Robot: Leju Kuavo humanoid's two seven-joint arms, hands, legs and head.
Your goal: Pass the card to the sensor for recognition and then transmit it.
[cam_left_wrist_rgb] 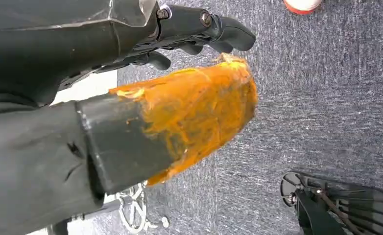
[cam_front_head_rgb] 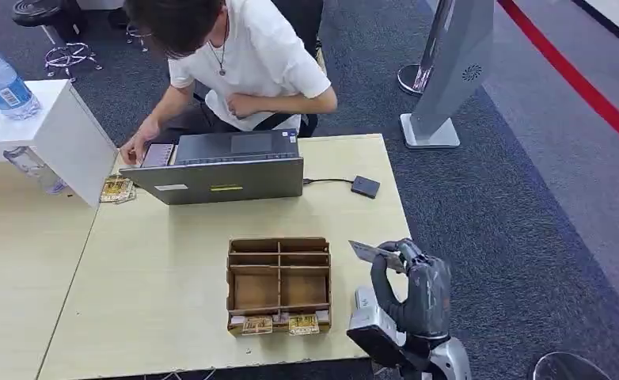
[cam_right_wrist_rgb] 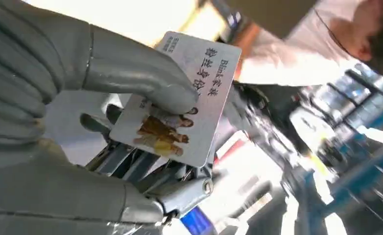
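My right hand (cam_front_head_rgb: 414, 283) is raised over the table's right front corner and pinches a white card (cam_front_head_rgb: 372, 253), which sticks out to the left. In the right wrist view the thumb (cam_right_wrist_rgb: 131, 73) presses the card (cam_right_wrist_rgb: 194, 93) onto the fingers beneath; the card bears printed text and a picture of people. The small black square sensor (cam_front_head_rgb: 365, 187) lies on the table farther back, about level with the hand, and a cable joins it to the laptop (cam_front_head_rgb: 223, 168). My left hand (cam_left_wrist_rgb: 179, 98) hangs over the carpet with an orange-wrapped thumb and holds nothing.
A wooden compartment box (cam_front_head_rgb: 279, 285) stands left of my right hand, with cards in its front row. A person (cam_front_head_rgb: 235, 55) sits behind the laptop, one hand by its left side. A white box (cam_front_head_rgb: 49, 131) and a water bottle (cam_front_head_rgb: 1, 79) stand at the far left.
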